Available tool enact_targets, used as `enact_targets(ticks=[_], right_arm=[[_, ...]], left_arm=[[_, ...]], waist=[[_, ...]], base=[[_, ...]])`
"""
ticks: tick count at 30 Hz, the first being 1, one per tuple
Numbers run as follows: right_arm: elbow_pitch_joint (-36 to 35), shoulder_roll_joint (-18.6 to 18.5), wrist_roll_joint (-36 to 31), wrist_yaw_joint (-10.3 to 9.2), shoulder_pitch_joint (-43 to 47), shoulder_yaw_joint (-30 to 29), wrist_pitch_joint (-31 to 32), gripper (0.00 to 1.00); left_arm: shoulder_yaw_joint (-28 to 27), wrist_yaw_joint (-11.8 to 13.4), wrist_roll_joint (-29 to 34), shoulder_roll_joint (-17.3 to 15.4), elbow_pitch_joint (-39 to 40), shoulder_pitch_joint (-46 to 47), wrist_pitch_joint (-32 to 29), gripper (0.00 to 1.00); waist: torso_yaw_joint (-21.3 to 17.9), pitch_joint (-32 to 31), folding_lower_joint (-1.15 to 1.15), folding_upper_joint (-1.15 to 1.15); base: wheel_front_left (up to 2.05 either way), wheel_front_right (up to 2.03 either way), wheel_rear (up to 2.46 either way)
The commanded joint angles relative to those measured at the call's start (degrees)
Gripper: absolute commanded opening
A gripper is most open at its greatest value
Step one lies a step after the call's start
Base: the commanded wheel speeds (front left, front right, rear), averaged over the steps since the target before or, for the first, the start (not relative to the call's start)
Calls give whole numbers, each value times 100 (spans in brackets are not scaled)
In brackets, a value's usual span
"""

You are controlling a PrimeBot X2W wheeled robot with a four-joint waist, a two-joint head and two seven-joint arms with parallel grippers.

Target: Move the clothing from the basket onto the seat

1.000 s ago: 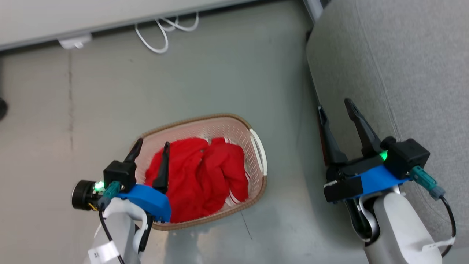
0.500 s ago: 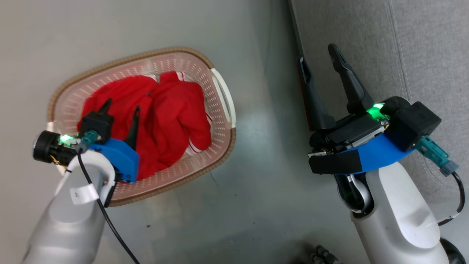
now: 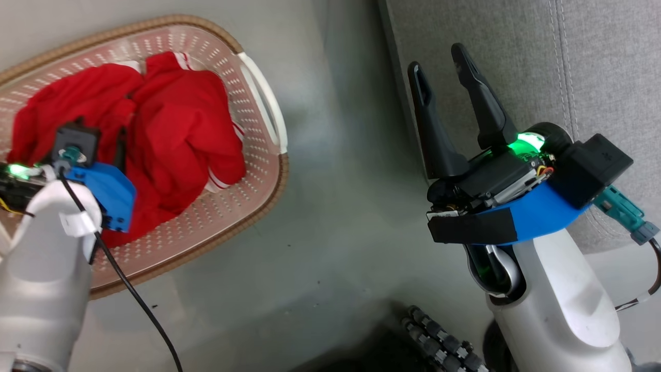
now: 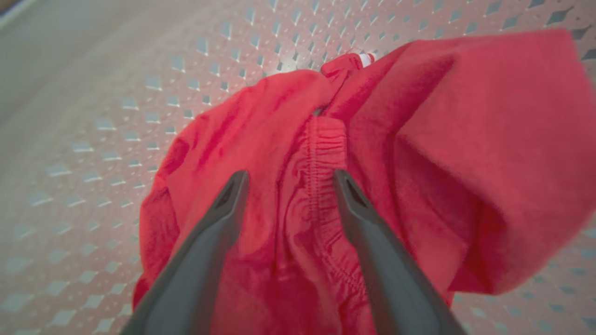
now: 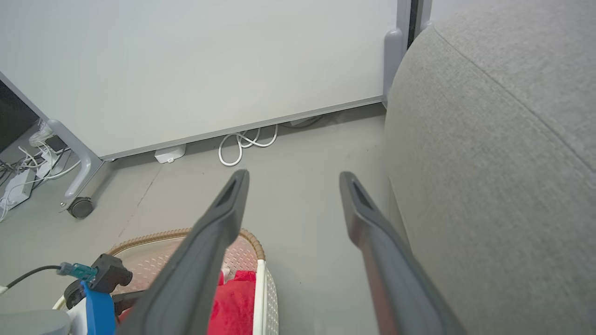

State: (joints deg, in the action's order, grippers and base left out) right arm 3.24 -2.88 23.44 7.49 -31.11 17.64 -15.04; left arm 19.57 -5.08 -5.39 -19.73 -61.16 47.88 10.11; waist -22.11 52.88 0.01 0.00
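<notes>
The cream perforated basket point(image 3: 261, 111) with a brown rim stands on the floor at the upper left of the head view. The red clothing point(image 3: 175, 124) lies bunched inside it. My left gripper point(image 3: 100, 132) points down into the basket. In the left wrist view it point(image 4: 289, 174) is open, its fingers astride a gathered elastic band of the clothing point(image 4: 321, 153), close over the fabric. My right gripper point(image 3: 438, 58) is open and empty, raised beside the front of the grey seat point(image 3: 516, 57). The right wrist view has that gripper point(image 5: 293, 174) over bare floor, with the seat point(image 5: 489, 163) on its right and the basket point(image 5: 186, 235) low on its left.
The grey floor runs between basket and seat. A dark ribbed wheel of my base point(image 3: 439, 341) shows at the bottom. In the right wrist view a white panel wall point(image 5: 209, 70) stands behind, with coiled white cables point(image 5: 242, 142) and a caster point(image 5: 79, 207) at its foot.
The head camera has tilted down, so the whole picture has shifted up and left. My left gripper has dropped lower into the basket, onto the clothing. The right gripper stays open by the seat.
</notes>
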Motion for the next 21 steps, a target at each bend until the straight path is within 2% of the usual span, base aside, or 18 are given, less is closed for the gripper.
enact_targets(ticks=[1,13,21], right_arm=[[-39,0,42,1,-93,17,-22,100],[-77,-1,178,1,-101,95,-22,100],[-41,-1,209,1,-111,108,-22,100]], left_arm=[[32,79,52,-70,-31,170,-37,100],[238,652,268,-141,-282,535,-195,100],[247,615,143,-86,-594,619,-469,100]], waist=[[-108,123,-1,0],[-118,273,-1,0],[-108,292,-1,0]], base=[[0,0,0],[0,0,0],[0,0,0]])
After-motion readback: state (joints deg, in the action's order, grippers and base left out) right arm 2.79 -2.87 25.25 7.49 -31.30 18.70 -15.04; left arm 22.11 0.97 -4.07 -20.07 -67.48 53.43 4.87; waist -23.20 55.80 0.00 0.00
